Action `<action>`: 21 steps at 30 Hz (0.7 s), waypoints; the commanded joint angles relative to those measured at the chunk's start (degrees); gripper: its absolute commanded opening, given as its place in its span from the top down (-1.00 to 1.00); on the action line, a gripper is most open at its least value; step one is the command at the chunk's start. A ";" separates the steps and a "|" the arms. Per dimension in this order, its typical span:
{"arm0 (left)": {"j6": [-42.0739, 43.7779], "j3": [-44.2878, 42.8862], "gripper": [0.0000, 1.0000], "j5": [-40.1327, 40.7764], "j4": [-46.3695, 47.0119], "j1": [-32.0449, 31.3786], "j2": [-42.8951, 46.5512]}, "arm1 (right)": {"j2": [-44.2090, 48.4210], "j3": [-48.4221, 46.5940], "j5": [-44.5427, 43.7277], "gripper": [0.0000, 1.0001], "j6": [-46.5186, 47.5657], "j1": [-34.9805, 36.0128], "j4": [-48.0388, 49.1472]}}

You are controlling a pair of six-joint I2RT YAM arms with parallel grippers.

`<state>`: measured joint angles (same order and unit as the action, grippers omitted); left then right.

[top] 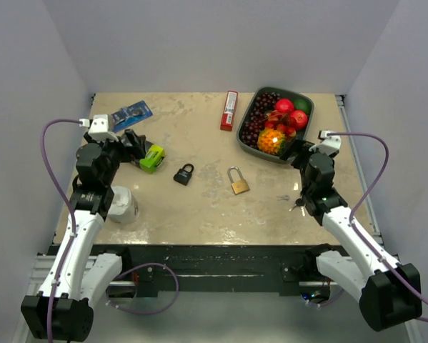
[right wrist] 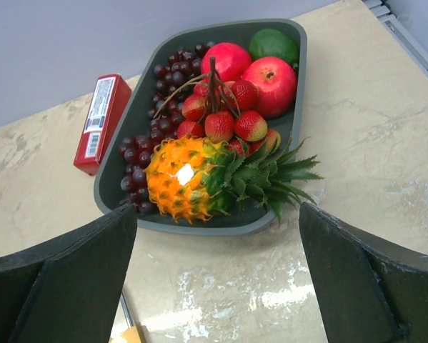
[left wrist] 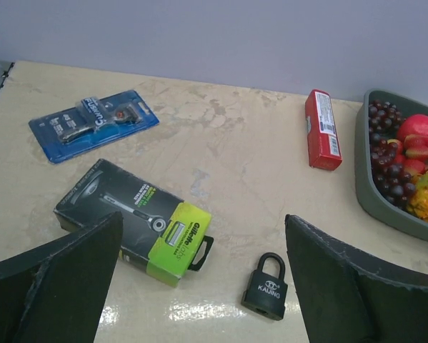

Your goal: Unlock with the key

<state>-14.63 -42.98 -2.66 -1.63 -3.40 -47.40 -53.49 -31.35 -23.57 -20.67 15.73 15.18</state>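
Brass padlock [top: 239, 184] lies flat mid-surface [top: 199, 214], between the two pincers and apart from both. Its shackle points toward the far edge, long axis near-to-far. Black padlock [top: 183, 174] sits just to its left, nearer the left pincer [top: 133, 143], shackle angled far-right. That one and the right pincer [top: 294, 151] gape open, holding nothing.

place: robot lab | signs: blank walls [top: 214, 43] boxing table [top: 199, 211]; left arm [top: 81, 227], right arm [top: 346, 225] bolted at edge
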 commanded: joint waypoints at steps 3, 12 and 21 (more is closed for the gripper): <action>-3.21 -0.79 -0.99 5.64 -1.53 0.23 1.16 | 3.04 -4.50 5.28 -0.96 1.15 0.01 -3.57; -2.95 -2.80 -0.98 2.92 -1.45 0.15 -3.49 | 1.29 -9.76 9.95 -0.90 2.65 0.01 -11.03; 2.33 -11.93 -0.90 2.13 -7.06 -10.92 -11.04 | -5.56 -20.23 18.64 -0.86 -1.66 0.01 -32.12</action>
<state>-15.66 -47.88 -0.51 -6.83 -8.91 -56.21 -56.53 -46.57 -10.68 -20.34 15.73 -5.45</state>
